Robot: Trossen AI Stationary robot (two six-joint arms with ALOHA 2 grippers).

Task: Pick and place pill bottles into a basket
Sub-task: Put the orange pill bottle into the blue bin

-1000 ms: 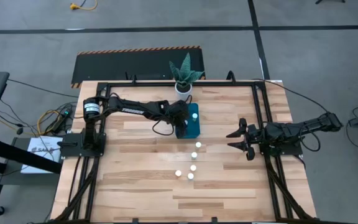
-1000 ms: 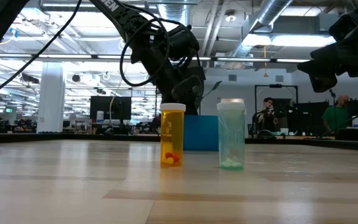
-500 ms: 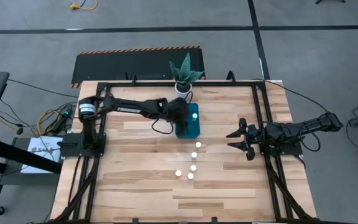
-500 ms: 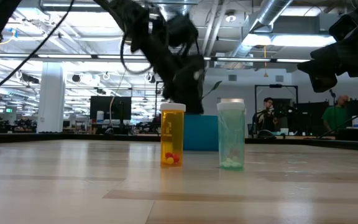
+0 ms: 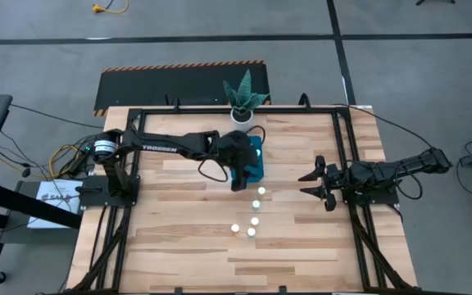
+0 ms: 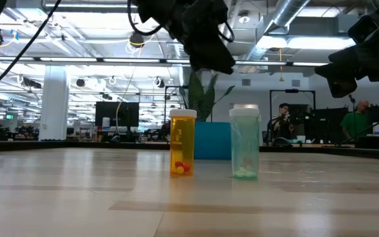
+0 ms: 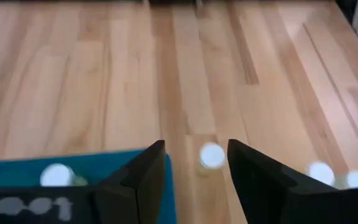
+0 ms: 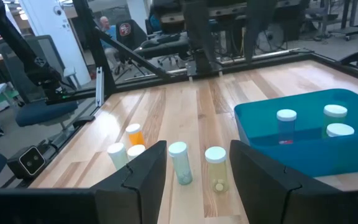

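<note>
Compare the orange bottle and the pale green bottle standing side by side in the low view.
Colour: the orange bottle is clear amber, the green bottle a pale, frosted green.
Contents: the orange bottle holds red and yellow pills at its bottom, the green bottle white ones.
Size: the green bottle looks slightly wider than the orange bottle.
Both stand upright and apart on the table, pale-capped, in front of the blue basket.

Open robotics lab or workshop hall. Showing exposed ceiling ducts [image 6: 288, 20] and strip lighting above rows of monitors [image 6: 117, 113]; people sitting at workstations [image 6: 283, 122] behind the wooden table [image 5: 179, 238]; grey concrete floor [image 5: 47, 49], loose cables [image 5: 64, 156], office chair [image 8: 39, 112].
</note>
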